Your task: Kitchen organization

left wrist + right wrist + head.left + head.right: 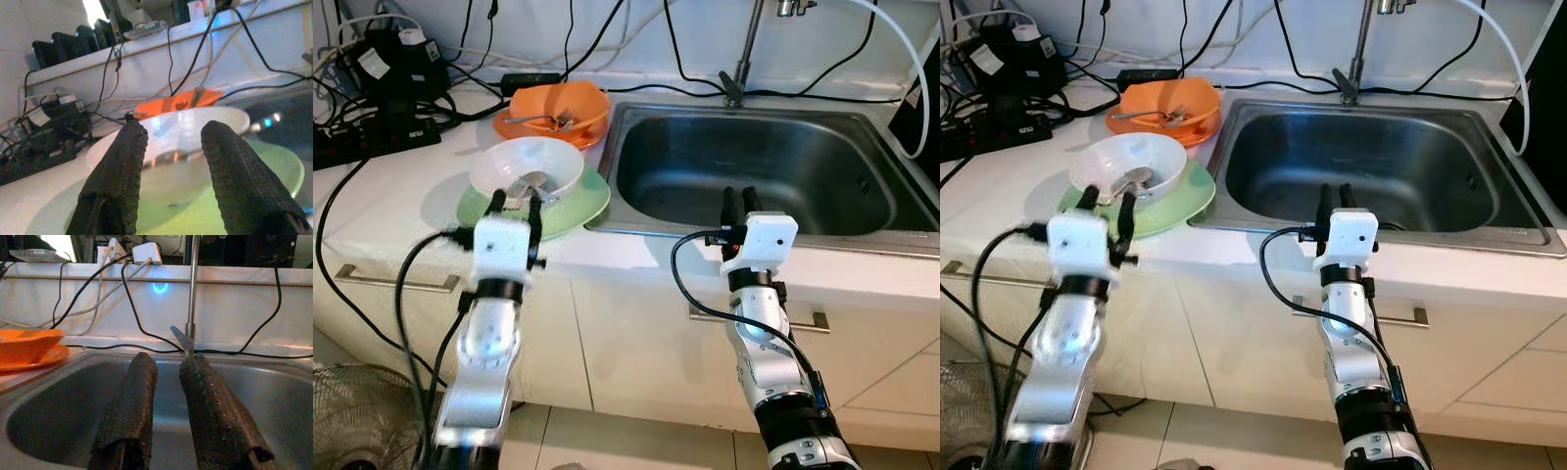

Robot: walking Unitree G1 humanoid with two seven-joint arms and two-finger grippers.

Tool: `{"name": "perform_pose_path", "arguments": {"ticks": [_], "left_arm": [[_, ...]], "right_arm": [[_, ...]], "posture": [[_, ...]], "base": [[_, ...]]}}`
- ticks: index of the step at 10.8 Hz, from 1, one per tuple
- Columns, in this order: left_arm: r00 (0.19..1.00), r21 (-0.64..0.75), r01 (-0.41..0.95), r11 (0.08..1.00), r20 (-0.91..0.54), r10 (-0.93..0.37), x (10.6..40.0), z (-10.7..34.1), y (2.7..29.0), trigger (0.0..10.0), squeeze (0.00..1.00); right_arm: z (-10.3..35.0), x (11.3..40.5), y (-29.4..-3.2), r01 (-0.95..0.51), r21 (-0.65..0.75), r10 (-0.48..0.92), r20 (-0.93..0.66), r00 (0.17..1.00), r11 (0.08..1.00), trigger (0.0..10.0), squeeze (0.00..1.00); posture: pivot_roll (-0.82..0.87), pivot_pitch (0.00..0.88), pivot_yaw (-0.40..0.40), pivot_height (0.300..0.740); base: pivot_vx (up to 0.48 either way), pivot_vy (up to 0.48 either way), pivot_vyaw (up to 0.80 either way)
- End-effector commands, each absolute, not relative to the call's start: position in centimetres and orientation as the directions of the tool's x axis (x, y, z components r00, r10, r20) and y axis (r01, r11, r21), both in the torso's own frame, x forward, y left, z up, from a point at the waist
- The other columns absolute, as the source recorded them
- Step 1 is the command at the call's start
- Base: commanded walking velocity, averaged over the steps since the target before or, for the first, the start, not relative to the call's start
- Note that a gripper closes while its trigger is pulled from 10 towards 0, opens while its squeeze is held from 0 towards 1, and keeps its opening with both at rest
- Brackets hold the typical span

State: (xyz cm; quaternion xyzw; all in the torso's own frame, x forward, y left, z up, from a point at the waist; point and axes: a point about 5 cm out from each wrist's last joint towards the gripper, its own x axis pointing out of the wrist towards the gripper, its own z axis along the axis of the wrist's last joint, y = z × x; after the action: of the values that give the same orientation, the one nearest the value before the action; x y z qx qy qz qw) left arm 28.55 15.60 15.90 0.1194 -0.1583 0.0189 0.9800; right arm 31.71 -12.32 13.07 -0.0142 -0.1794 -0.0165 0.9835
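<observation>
Left hand point(516, 201) gapes at white bowl point(528, 166); right hand point(740, 201) overhangs sink point(822, 230).

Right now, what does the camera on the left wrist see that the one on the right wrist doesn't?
The left wrist view alone has the white bowl sitting on the green plate, right ahead of the left fingers, plus a tangle of black power gear. The right wrist view alone has the tap's pipe beyond the right fingers. Both catch the orange bowl and cables along the white wall.
</observation>
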Motion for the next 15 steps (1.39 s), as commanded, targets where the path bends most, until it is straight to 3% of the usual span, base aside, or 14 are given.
{"name": "perform_pose_path", "arguments": {"ticks": [1, 3, 4, 5, 6, 7, 8, 9, 11, 13, 15], "left_arm": [[0.948, 0.221, -0.087, 0.971, 0.319, 0.012, 28.82, 15.96, 15.69, 10.0, 0.0], [0.948, 0.226, -0.075, 0.971, 0.317, 0.0, 28.83, 15.78, 15.55, 10.0, 0.0], [0.949, 0.225, -0.085, 0.971, 0.314, 0.011, 28.87, 15.67, 15.71, 5.8, 0.0], [0.948, 0.222, -0.094, 0.971, 0.317, 0.019, 28.85, 15.65, 15.73, 9.9, 0.0], [0.948, 0.22, -0.096, 0.971, 0.317, 0.022, 28.81, 15.61, 15.73, 10.0, 0.0], [0.949, 0.215, -0.1, 0.971, 0.314, 0.028, 28.76, 15.49, 15.74, 9.0, 0.0], [0.949, 0.213, -0.101, 0.972, 0.315, 0.03, 28.67, 15.4, 15.74, 4.9, 0.0], [0.948, 0.213, -0.103, 0.972, 0.317, 0.031, 28.67, 15.39, 15.74, 2.3, 0.0], [0.948, 0.212, -0.105, 0.972, 0.315, 0.034, 28.85, 15.4, 15.77, 1.6, 0.0], [0.949, 0.211, -0.102, 0.972, 0.315, 0.031, 28.87, 15.35, 15.68, 1.5, 0.0], [0.948, 0.214, -0.103, 0.971, 0.316, 0.031, 28.94, 15.38, 15.64, 0.6, 0.0]], "right_arm": [[13.03, 31.62, -12.37, 0.042, -0.021, -0.032, 0.352, 0.935, 0.999, 10.0, 0.0], [13.0, 31.65, -12.44, 0.043, -0.022, -0.033, 0.351, 0.936, 0.999, 10.0, 0.0], [13.02, 31.67, -12.49, 0.045, -0.021, -0.035, 0.351, 0.936, 0.999, 10.0, 0.0], [13.01, 31.69, -12.51, 0.042, -0.023, -0.031, 0.35, 0.936, 0.999, 10.0, 0.0], [13.02, 31.71, -12.52, 0.041, -0.024, -0.03, 0.35, 0.936, 0.999, 10.0, 0.0], [13.03, 31.72, -12.5, 0.04, -0.024, -0.029, 0.35, 0.936, 0.999, 10.0, 0.0], [12.97, 31.69, -12.42, 0.037, -0.025, -0.026, 0.349, 0.937, 0.999, 10.0, 0.0], [12.94, 31.66, -12.39, 0.035, -0.025, -0.024, 0.347, 0.937, 0.999, 10.0, 0.0], [12.95, 31.67, -12.42, 0.036, -0.026, -0.025, 0.346, 0.938, 0.999, 10.0, 0.0], [12.94, 31.7, -12.44, 0.036, -0.026, -0.024, 0.345, 0.938, 0.999, 10.0, 0.0], [12.91, 31.75, -12.39, 0.034, -0.026, -0.023, 0.343, 0.939, 0.999, 10.0, 0.0]], "posture": [[0.11, 0.0, 0.045, 0.74], [0.1, 0.0, 0.046, 0.74], [0.1, 0.0, 0.044, 0.74], [0.11, 0.0, 0.042, 0.74], [0.11, 0.0, 0.04, 0.74], [0.11, 0.0, 0.04, 0.74], [0.11, 0.0, 0.041, 0.74], [0.11, 0.0, 0.039, 0.74], [0.1, 0.0, 0.04, 0.74], [0.1, 0.0, 0.04, 0.74], [0.11, 0.0, 0.04, 0.74]], "base": [[0.0, 0.0, 0.0], [0.0, 0.0, 0.0], [0.0, 0.0, 0.0], [0.0, 0.0, 0.0], [0.0, 0.0, 0.0], [0.0, 0.0, 0.0], [0.0, 0.0, 0.0], [0.0, 0.0, 0.0], [0.0, 0.0, 0.0], [0.0, 0.0, 0.0], [0.0, 0.0, 0.0]]}}
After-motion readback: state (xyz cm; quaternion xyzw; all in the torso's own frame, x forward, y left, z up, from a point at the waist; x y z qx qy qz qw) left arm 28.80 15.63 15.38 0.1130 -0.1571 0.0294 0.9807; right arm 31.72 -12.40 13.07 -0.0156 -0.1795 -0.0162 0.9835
